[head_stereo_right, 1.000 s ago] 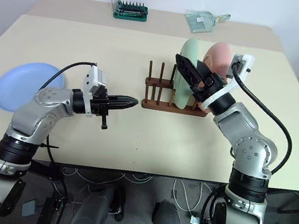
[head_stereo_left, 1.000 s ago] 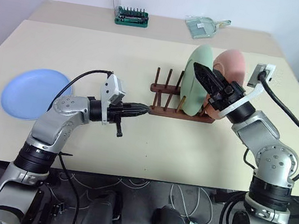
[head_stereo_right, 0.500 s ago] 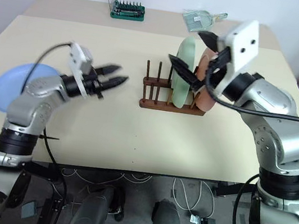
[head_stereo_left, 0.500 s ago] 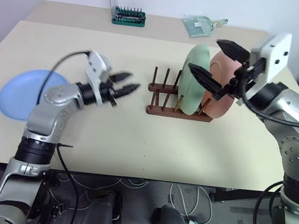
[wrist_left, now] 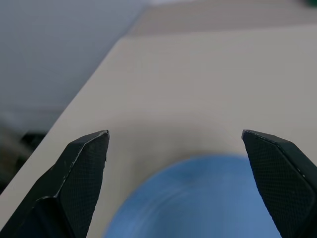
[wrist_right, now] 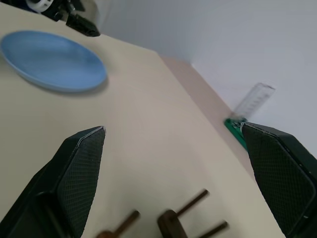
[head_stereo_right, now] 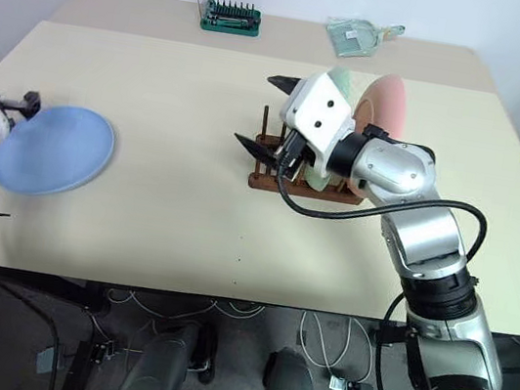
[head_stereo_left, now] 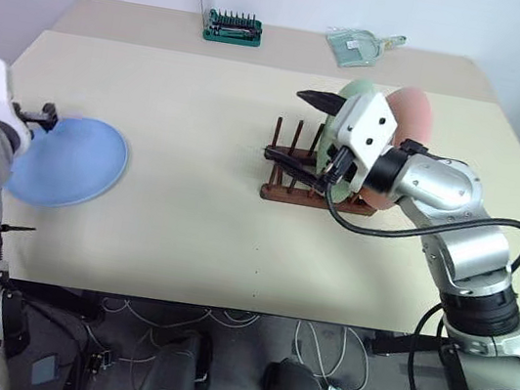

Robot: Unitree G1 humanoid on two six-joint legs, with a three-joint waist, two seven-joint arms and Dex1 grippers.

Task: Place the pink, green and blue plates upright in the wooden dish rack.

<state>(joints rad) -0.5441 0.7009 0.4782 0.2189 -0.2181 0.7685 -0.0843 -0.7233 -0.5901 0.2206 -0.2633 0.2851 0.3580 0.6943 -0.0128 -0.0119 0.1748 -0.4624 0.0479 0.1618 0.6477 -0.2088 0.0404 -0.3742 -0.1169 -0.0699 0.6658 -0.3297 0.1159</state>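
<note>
The blue plate [head_stereo_left: 65, 161] lies flat on the table at the left. My left gripper [wrist_left: 175, 133] hangs open just over its outer left rim, nothing between the fingers. In the wooden dish rack [head_stereo_left: 285, 194] at mid-table, the green plate [head_stereo_left: 357, 92] and the pink plate [head_stereo_left: 415, 111] stand upright side by side, partly hidden behind my right wrist. My right gripper [head_stereo_left: 302, 128] is open wide in front of the rack's empty left pegs, pointing left toward the blue plate [wrist_right: 52, 59], and holds nothing.
A green bit set with a clear lid [head_stereo_left: 231, 27] and a clear plastic scoop [head_stereo_left: 359, 44] sit on the rear table. Open tabletop lies between the blue plate and the rack. The table's left edge runs close to my left gripper [head_stereo_right: 19, 103].
My left gripper swung from beside the rack out left to the blue plate's far rim and opened. My right gripper rolled and shifted left, from over the plates to before the rack's empty pegs.
</note>
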